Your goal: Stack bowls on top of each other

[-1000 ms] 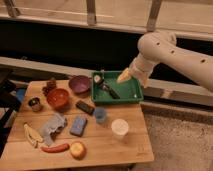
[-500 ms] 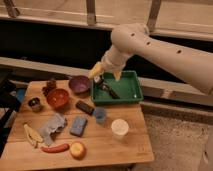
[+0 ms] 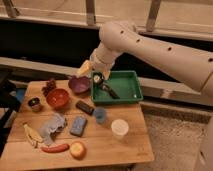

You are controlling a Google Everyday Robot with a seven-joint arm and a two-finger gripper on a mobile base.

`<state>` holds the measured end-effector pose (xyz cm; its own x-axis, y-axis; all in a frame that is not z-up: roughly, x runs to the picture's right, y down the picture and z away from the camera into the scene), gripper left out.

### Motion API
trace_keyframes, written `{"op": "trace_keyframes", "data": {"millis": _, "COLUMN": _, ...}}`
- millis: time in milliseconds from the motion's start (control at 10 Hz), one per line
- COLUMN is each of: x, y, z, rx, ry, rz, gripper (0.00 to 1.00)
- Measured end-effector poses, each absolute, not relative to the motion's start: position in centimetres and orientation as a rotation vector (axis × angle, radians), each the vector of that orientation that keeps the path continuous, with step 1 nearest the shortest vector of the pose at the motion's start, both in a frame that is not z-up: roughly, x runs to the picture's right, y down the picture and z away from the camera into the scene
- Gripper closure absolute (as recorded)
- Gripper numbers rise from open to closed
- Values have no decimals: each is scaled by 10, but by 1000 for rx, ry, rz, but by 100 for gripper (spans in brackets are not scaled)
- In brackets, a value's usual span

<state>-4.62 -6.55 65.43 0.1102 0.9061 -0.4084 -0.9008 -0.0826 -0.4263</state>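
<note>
Gripper (image 3: 86, 67) over purple bowl (image 3: 79, 84), beside green tray (image 3: 127, 82) at its left edge, it is open, we cannot tell its contact, red-orange bowl (image 3: 57, 98) farther from tray, unstacked.

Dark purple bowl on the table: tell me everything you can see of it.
The round, shallow, dark purple bowl, plastic by its look, sits upright, open side up, near the far edge of the wooden table. The green plastic tray lies close beside it, the red-orange round bowl nearby, not stacked. The pincer hangs over it; contact cannot be told.
</note>
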Motion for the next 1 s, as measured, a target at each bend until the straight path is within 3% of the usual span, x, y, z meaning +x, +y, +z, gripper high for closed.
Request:
{"op": "trace_keyframes", "data": {"millis": 400, "x": -59, "y": -63, "z": 662, "rx": -702, "ry": -42, "rz": 1453, "gripper": 20}}
{"op": "trace_keyframes", "data": {"millis": 1000, "x": -182, "y": -40, "z": 700, "rx": -697, "ry": -65, "rz": 1341, "gripper": 20}}
